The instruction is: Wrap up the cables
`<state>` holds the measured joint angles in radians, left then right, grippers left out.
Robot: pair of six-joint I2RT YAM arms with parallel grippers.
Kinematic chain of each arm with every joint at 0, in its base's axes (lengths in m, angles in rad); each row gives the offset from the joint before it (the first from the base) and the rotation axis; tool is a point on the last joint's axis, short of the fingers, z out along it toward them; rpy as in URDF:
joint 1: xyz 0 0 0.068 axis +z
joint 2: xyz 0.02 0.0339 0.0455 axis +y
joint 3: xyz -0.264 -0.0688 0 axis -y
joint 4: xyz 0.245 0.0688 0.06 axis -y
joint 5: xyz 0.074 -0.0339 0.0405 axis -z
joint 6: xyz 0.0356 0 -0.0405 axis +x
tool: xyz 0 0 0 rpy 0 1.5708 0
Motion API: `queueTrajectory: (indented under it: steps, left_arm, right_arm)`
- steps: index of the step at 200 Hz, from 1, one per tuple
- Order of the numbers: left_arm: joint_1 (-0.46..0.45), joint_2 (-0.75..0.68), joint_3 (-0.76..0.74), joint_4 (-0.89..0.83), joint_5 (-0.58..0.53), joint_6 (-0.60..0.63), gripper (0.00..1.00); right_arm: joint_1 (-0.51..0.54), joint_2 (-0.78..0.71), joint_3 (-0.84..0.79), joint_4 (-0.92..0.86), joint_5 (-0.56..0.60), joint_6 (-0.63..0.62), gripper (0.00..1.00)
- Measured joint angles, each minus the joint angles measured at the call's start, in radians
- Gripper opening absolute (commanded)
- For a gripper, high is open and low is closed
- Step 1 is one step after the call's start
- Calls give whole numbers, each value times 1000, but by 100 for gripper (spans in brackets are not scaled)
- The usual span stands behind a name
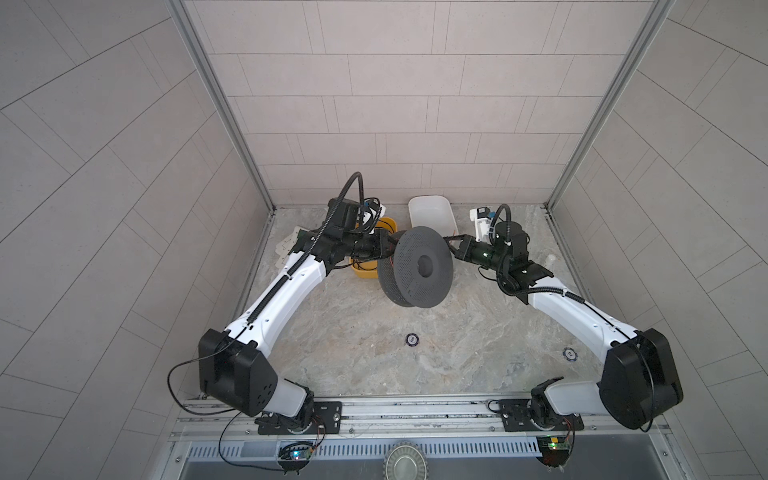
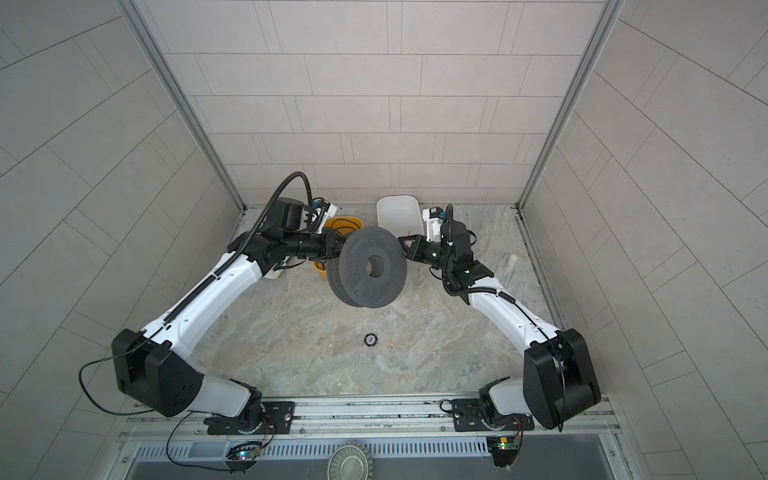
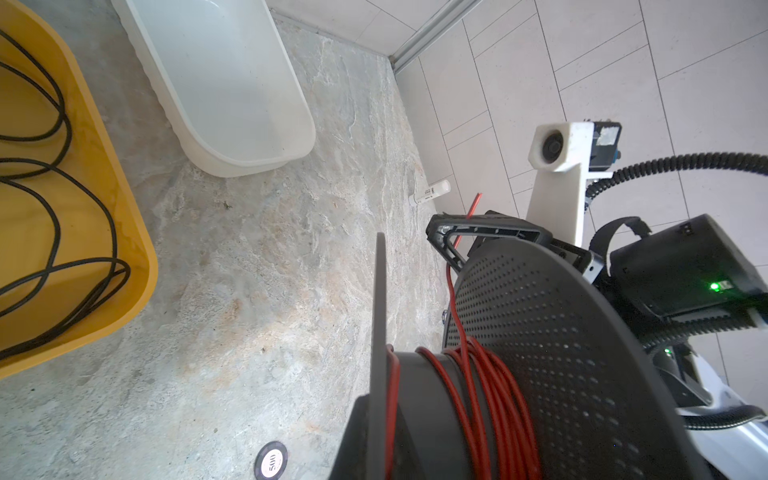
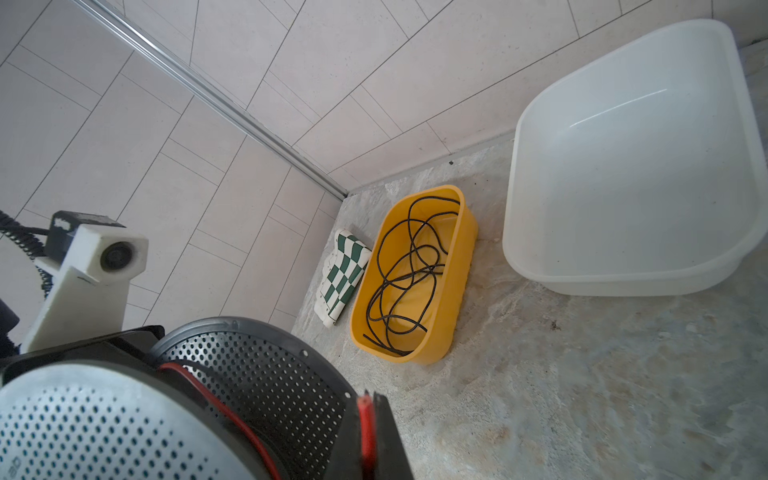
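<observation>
Across the marbled tabletop (image 1: pixel 353 345) the biggest thing is a dark grey perforated spool (image 1: pixel 419 266), standing tilted near the middle between the two arms, its open hub turned up toward both top views. Behind it, against the back wall, sits a white tub (image 1: pixel 430 214). Just left of that is a smaller yellow tub (image 4: pixel 461 270), partly hidden by the left arm in both top views. A green-and-white checkered mat (image 4: pixel 343 274) lies folded beside the yellow tub, on the side away from the white one. The left gripper (image 1: pixel 384 245) meets the spool's left edge, its jaws brought together on the rim of a flange. The right gripper (image 1: pixel 449 240), just off the spool's right edge, is pinched tight on the red wire (image 3: pixel 478 395). That wire is wound in several turns round the hub between the flanges, and one strand rises from the coils to the right gripper, its short end poking out beyond. A thin black cable (image 4: pixel 386 283) lies in loose loops inside the yellow tub. A small white tube (image 3: pixel 430 192) lies near the right wall. One poker chip (image 1: pixel 411 339) rests on bare table in front of the spool, and a second chip (image 1: pixel 570 353) lies near the right arm.
</observation>
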<state>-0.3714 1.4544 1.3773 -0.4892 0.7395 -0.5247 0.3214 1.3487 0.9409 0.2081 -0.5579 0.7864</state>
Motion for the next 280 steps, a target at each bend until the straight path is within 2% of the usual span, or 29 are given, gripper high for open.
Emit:
queueTrajectory:
  steps: [30,51,109,137,154,186,217,243,280]
  left_arm:
    - [1,-2,0,19,22,-16,0]
    - [7,-8,-2,34,34,-21,0]
    - [11,-25,-5,52,51,-27,0]
    - [11,-25,-5,61,56,-35,0]
    - [11,-25,-6,74,58,-44,0]
    - [11,-25,-15,93,63,-58,0]
    - [12,-25,-15,100,71,-66,0]
    - [18,-25,-15,105,72,-74,0]
    - [23,-25,-15,114,71,-97,0]
  right_arm:
    - [-7,-2,-12,27,3,3,17]
    - [-9,-2,-16,35,5,2,19]
    - [-10,0,-18,82,1,26,19]
    - [-10,0,-35,94,-5,33,12]
    - [-11,-2,-51,95,-10,34,13]
    - [-22,-9,-75,95,-20,34,20]
    - [-34,-13,-82,114,-30,39,20]
    - [-42,-18,-92,132,-38,51,13]
    - [-47,-35,-115,138,-50,58,16]
